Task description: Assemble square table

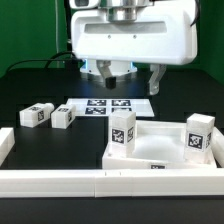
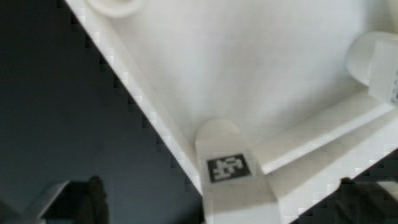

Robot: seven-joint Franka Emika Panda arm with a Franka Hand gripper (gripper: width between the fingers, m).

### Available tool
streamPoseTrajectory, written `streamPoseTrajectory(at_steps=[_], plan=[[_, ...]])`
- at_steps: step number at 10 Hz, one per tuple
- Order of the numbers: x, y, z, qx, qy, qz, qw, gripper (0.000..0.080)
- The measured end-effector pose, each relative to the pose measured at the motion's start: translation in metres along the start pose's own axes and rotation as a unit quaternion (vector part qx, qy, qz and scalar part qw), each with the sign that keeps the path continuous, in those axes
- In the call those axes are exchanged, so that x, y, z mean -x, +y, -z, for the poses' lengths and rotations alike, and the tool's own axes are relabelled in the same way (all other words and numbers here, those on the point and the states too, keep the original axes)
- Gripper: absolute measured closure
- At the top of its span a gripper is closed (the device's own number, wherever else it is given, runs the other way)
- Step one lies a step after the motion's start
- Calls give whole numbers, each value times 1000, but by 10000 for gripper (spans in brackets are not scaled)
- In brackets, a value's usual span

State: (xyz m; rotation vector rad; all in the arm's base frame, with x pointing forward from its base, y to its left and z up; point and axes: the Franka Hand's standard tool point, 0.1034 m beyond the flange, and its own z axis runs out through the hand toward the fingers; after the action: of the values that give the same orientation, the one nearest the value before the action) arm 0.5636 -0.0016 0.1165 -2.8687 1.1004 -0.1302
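Rail (image 1: pixel 60 180) fills the lower edge of the exterior view, nearest the camera. Just behind it, at lower right, the square panel (image 1: pixel 155 152) lies flat on the dark tabletop (image 1: pixel 30 85). One upright leg (image 1: pixel 122 130) stands at its left corner and a second upright leg (image 1: pixel 197 136) at its right corner.

At middle left, one loose leg (image 1: pixel 38 115) and another loose leg (image 1: pixel 63 118) lie on their sides just beside each other, long axes mostly front to back. The marker board (image 1: pixel 108 105) lies at centre, behind the panel.

Farthest back, at upper centre, the gripper (image 1: pixel 118 70) hangs high. In the wrist view the gripper (image 2: pixel 221 205) is open, fingers wide apart and holding nothing, looking down on the panel (image 2: pixel 231 70) and a standing leg (image 2: pixel 228 162).

From the gripper, the panel lies below and toward the lower right, and the loose legs lie close together to the lower left. Fetching one likely means travelling toward the exterior view's left, descending, and closing across the leg's short width.
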Motion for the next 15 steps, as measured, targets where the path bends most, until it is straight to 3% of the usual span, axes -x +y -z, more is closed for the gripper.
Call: streamPoseTrajectory(at_steps=[5, 6, 8, 11, 13, 15], plan=[[0, 0, -2, 1, -1, 3, 1000, 151], [7, 3, -1, -1, 1, -24, 1000, 151], [28, 23, -8, -1, 8, -49, 999, 151], [27, 21, -8, 0, 5, -46, 999, 151], [30, 20, -10, -4, 0, -107, 994, 151], [44, 20, -21, -1, -11, -245, 969, 151]])
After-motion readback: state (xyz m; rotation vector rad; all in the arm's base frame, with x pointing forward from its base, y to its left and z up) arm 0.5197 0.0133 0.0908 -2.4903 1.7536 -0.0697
